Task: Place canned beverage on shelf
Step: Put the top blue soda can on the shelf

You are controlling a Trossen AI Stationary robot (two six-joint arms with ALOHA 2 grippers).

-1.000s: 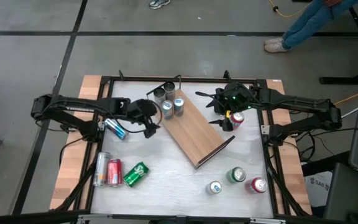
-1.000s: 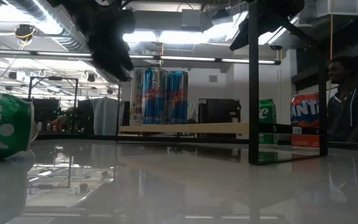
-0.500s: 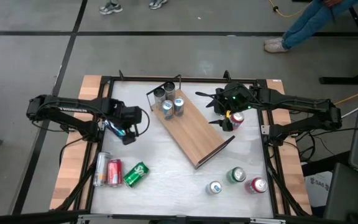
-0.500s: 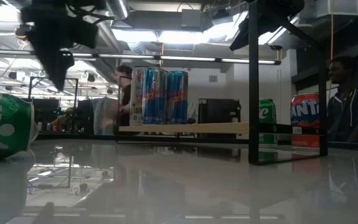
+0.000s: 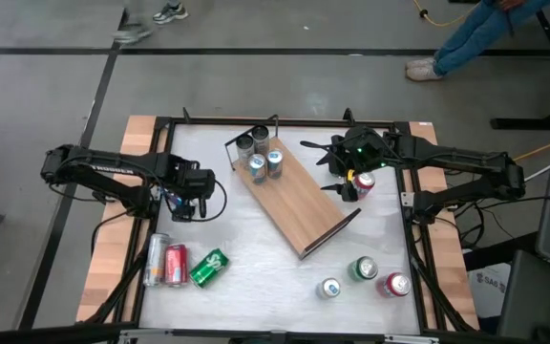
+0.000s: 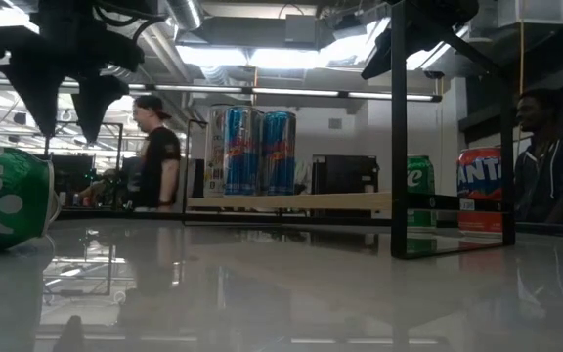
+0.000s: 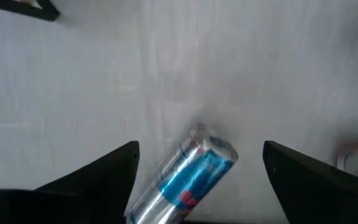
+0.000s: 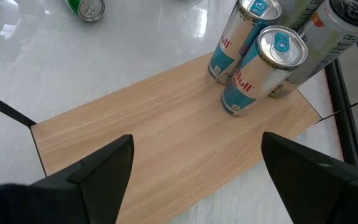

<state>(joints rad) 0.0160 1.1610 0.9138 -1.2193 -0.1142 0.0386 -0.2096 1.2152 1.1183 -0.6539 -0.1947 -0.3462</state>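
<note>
Near bench (image 5: 256, 277) edge: a silver, a red and a green can (image 5: 209, 268) are seen lying at 7 o'clock; three more cans stand at 5 o'clock. At 9 o'clock the left gripper (image 5: 185, 205) is held released, jaws spread, over a lying blue can (image 7: 188, 177). At centre the shelf (image 5: 299, 205) is laid diagonally; four cans (image 8: 263, 65) stand grouped at its 11 o'clock end. At 2 o'clock the right gripper (image 5: 345, 183) is parked released beside the shelf, above a red can (image 5: 364, 183).

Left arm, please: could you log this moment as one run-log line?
left tool: open, above lying blue can | right tool: open, beside shelf | shelf: four cans standing
</note>
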